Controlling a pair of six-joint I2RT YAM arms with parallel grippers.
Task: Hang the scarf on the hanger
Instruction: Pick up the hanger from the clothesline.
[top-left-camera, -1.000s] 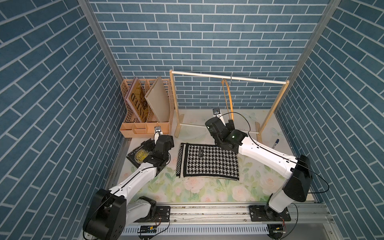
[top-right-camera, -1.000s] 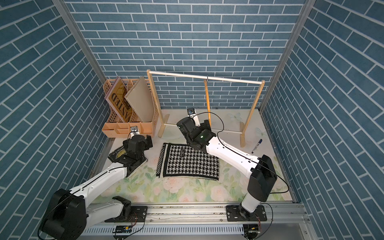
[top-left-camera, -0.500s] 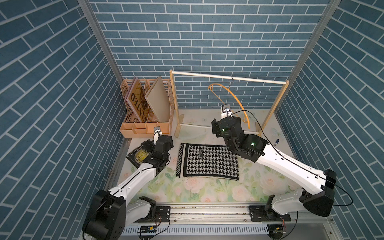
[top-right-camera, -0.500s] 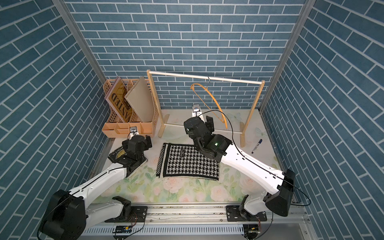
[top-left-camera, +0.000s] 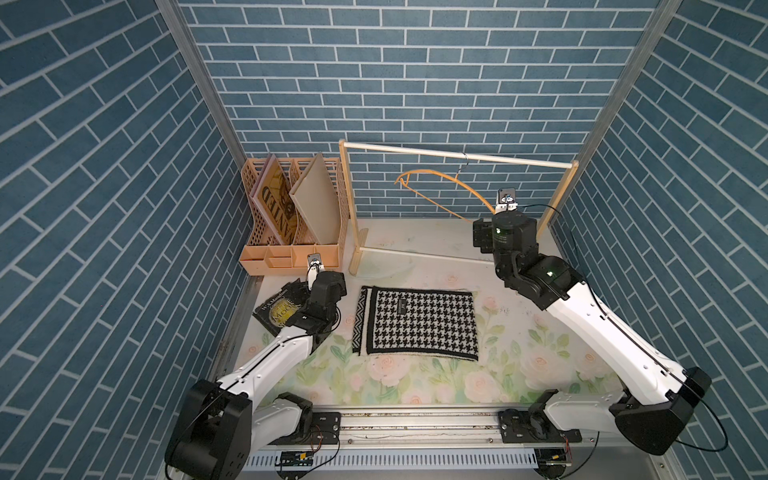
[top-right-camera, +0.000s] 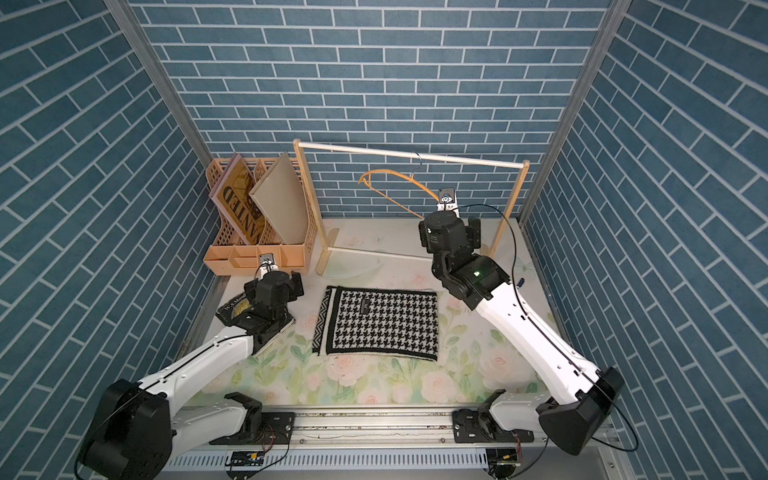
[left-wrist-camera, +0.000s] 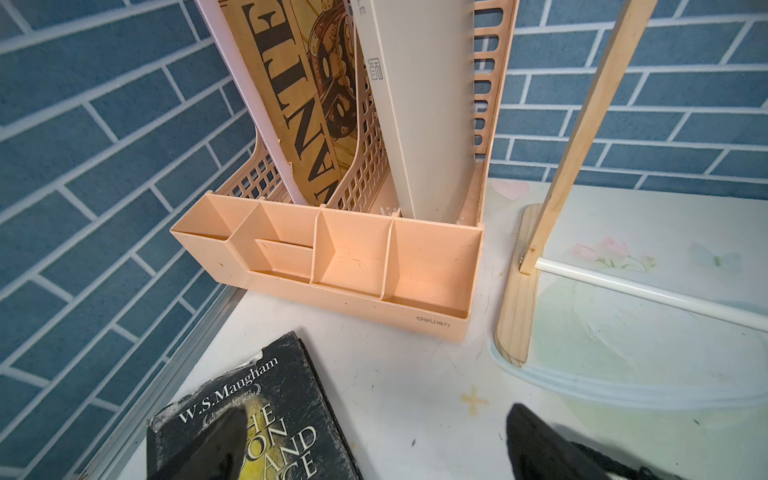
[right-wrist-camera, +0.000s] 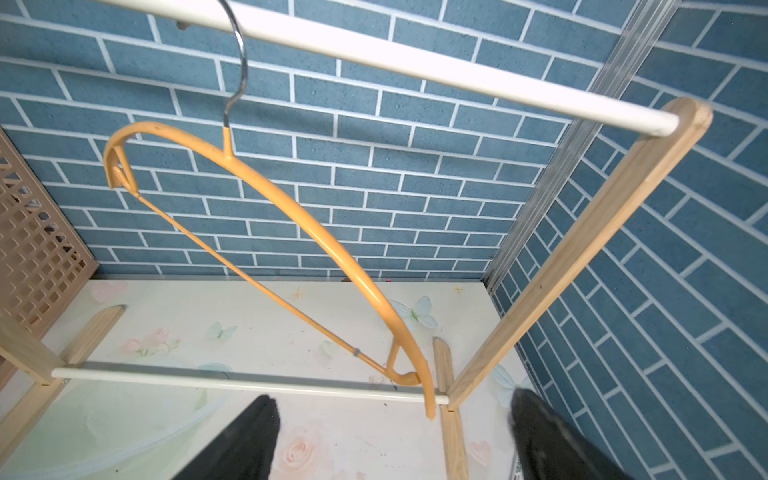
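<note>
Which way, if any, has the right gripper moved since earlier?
Yes. The right gripper moved from the black-and-white houndstooth scarf toward the wooden rack's right post.

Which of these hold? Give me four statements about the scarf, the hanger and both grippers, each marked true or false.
1. The scarf lies flat on the table. True.
2. The hanger lies on the table. False: it hangs tilted from the rail by its hook.
3. The right gripper is shut on the hanger. False: it is open and grips nothing.
4. The left gripper is open and empty. True.
</note>
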